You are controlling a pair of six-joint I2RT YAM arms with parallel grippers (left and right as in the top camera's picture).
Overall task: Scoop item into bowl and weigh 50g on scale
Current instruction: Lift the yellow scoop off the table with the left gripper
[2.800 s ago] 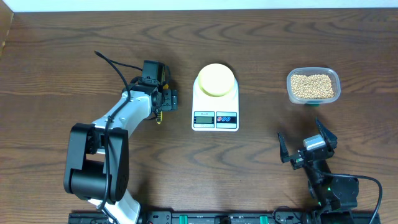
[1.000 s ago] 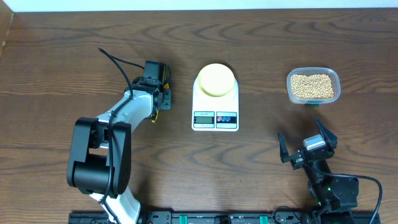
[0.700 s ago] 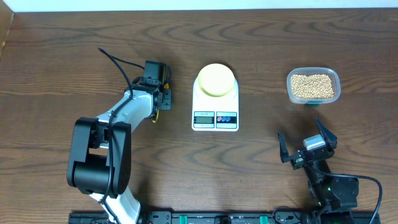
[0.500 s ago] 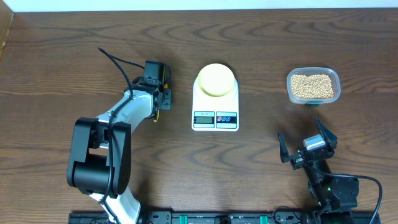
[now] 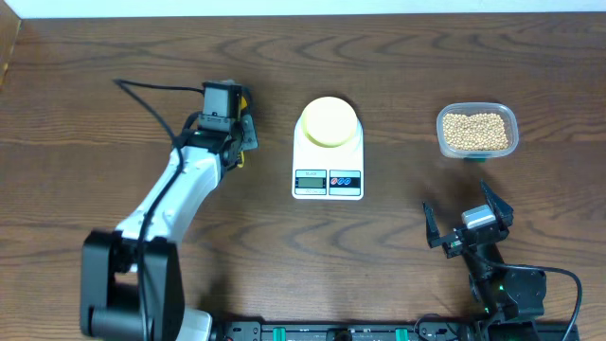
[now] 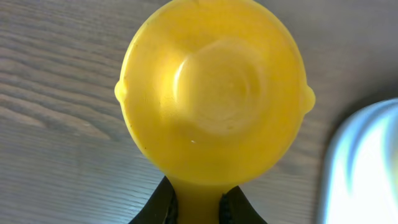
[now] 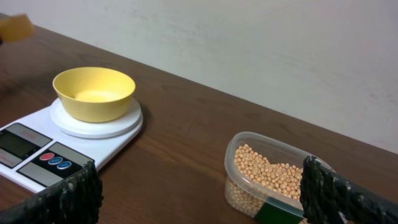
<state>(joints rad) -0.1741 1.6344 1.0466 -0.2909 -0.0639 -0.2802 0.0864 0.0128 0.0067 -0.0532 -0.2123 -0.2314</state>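
My left gripper [image 5: 240, 142] is shut on the handle of a bright yellow scoop [image 6: 214, 93], left of the scale. In the left wrist view the empty scoop head fills the frame above the table, its handle pinched between the black fingers [image 6: 163, 202]. The pale yellow bowl [image 5: 329, 121] sits empty on the round platform of the white scale [image 5: 328, 182]. The beans [image 5: 475, 131] lie in a clear tub at the right. My right gripper [image 5: 466, 225] stands open near the front right, nothing in it, facing the tub [image 7: 267, 171] and the bowl [image 7: 94, 93].
The scale's display and red and blue buttons [image 7: 51, 160] face the front edge. The tub's rim [image 5: 511, 121] lies near the table's right side. Bare wood lies between scale and tub. A black cable [image 5: 151, 95] loops off the left arm.
The left gripper has closed on the scoop's handle. The left arm has swung a little left and away with it. The right arm has not moved.
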